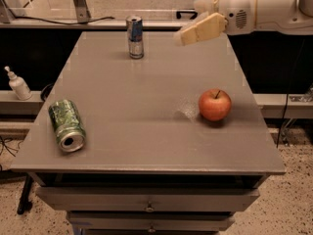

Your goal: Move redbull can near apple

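The redbull can (135, 36) stands upright at the far middle of the grey table (146, 146), slim, blue and silver. The red-orange apple (214, 105) with a dark stem sits on the right side of the table. My gripper (188, 22) hangs in the air above the far right part of the table, to the right of the can and beyond the apple. It is open and empty, with its cream fingers (201, 29) pointing left toward the can.
A wider green patterned can (67, 125) lies on its side near the front left corner. A small white bottle (18, 84) stands on a ledge off the table's left. Drawers sit below the front edge.
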Tool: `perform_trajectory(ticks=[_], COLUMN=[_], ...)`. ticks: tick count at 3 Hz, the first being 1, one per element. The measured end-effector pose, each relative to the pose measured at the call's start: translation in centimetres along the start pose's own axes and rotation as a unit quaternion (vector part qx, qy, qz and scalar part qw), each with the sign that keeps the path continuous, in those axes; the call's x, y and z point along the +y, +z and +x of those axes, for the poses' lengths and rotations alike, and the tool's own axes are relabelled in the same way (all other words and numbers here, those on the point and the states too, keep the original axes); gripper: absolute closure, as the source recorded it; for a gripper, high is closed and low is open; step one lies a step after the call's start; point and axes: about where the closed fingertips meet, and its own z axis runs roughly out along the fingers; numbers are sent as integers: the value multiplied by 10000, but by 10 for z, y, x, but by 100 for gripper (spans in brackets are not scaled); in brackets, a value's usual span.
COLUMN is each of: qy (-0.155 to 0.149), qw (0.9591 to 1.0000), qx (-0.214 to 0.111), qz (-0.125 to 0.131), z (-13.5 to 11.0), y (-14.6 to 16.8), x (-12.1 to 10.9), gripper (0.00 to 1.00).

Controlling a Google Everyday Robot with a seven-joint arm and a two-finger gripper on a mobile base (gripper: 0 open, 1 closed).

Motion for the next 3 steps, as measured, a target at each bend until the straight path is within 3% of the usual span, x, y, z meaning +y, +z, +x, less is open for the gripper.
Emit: perform_trajectory(ticks=[1, 2, 3], qy=[0, 18, -148], qw=[10000, 9996, 9979], qx=[0, -124, -342], qz=[0, 245, 534], z=[0, 8, 21], y=[0, 10, 34], x=[0, -10, -37], gripper=[0, 0, 0])
